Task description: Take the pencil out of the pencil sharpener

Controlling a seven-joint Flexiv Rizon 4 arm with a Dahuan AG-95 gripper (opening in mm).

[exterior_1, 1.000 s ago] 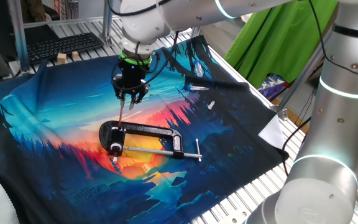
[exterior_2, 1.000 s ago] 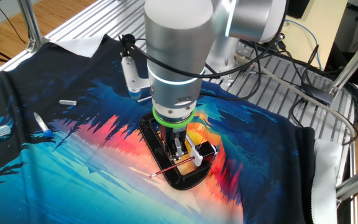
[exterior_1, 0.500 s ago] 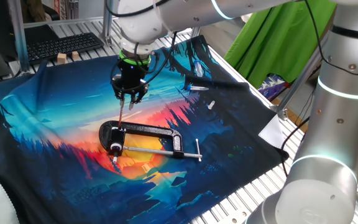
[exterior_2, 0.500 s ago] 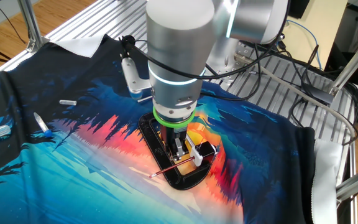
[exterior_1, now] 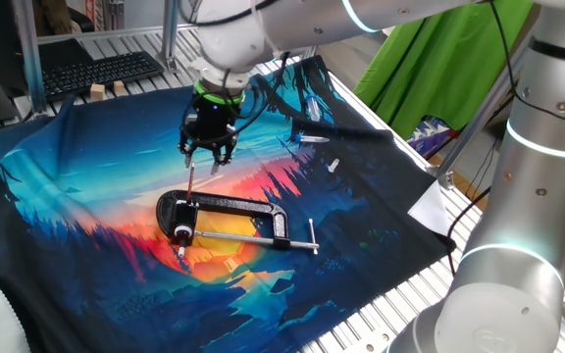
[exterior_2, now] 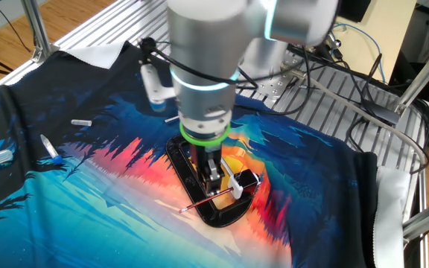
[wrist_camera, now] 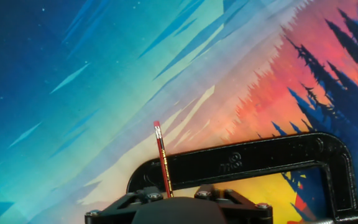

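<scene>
The thin, dark reddish-brown pencil [exterior_1: 191,180] stands nearly upright, its lower end at the jaws of the black cast-metal C-clamp [exterior_1: 226,218], which lies flat on the printed sunset-and-forest cloth [exterior_1: 86,196]. In the other fixed view the pencil [exterior_2: 207,198] shows as a slanted red stick crossing the clamp frame [exterior_2: 222,216]. The sharpener itself can be made out, held in the clamp.

The black two-finger gripper [exterior_1: 209,157] hangs above the pencil's top end, apart from it. Its fingers are spread apart. In the hand view the pencil [wrist_camera: 161,157] rises in front of the clamp [wrist_camera: 260,158], unheld.
</scene>
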